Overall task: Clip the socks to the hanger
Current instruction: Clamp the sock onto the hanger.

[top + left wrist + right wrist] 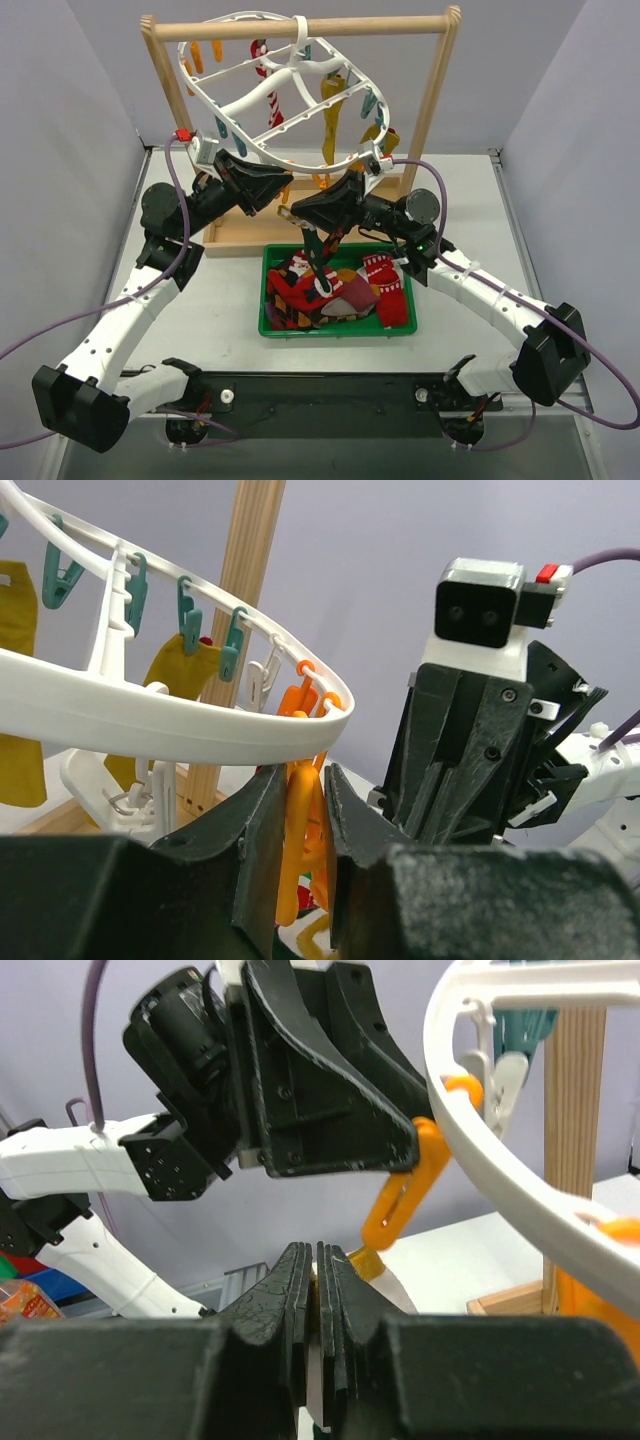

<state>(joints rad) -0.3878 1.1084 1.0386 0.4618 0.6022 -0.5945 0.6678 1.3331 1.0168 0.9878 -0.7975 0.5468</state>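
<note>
The white hanger (243, 102) hangs tilted from a wooden bar, with a red-white striped sock (272, 103) and yellow socks (329, 128) clipped on it. My left gripper (301, 792) is shut on an orange clip (290, 855) dangling from the hanger's near rim (150, 715). Just beside and below it, my right gripper (316, 1260) is shut on a sock (392, 1285), whose pale, yellow-edged top pokes out beneath that orange clip (405, 1195). From above, the sock (320, 262) dangles from the right gripper (292, 213) over the bin, close to the left gripper (287, 192).
A green bin (340, 333) with several more socks sits between the arms on the table. The wooden rack (433, 100) stands behind it on a wooden base (235, 238). Teal clips (185, 610) line the hanger rim. Grey walls close in both sides.
</note>
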